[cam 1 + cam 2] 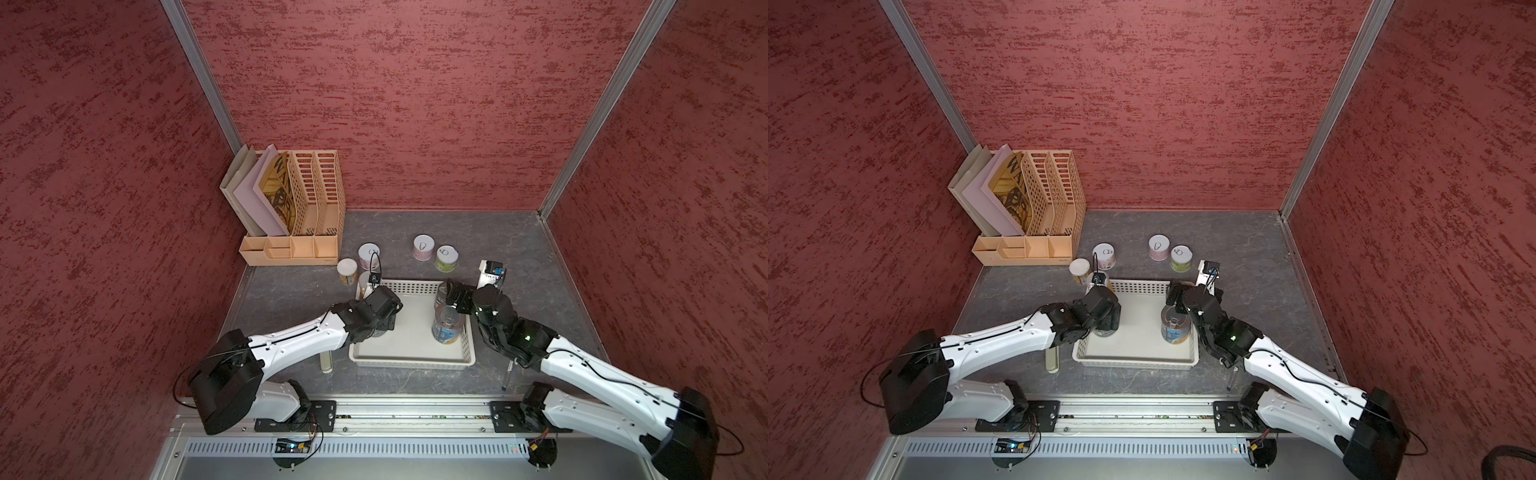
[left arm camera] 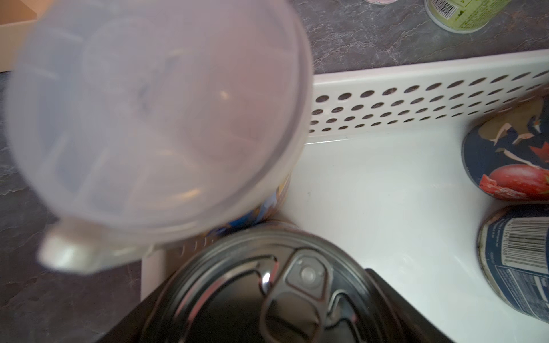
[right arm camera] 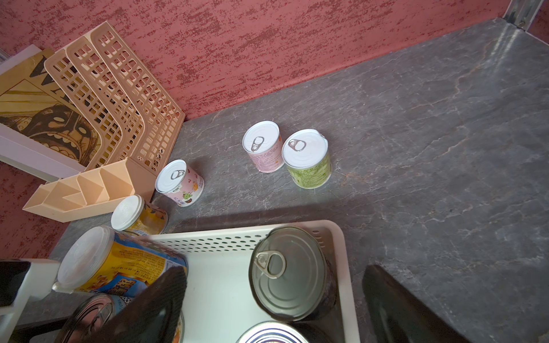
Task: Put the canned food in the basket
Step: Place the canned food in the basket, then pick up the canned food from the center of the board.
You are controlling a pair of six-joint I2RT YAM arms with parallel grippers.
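Noting the left gripper (image 1: 384, 327) straddles a can (image 2: 252, 297) inside the basket (image 1: 415, 363), jaws opening to release it, we recommend a straight vertical withdrawal.

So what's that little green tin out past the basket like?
The green tin is a short cylinder: white lid with a metal pull-tab ring, lid intact, and a light green printed label that looks like paper. It stands upright on the grey table, outside the white basket, beyond its far wall, close beside a pink tin, perhaps touching it.
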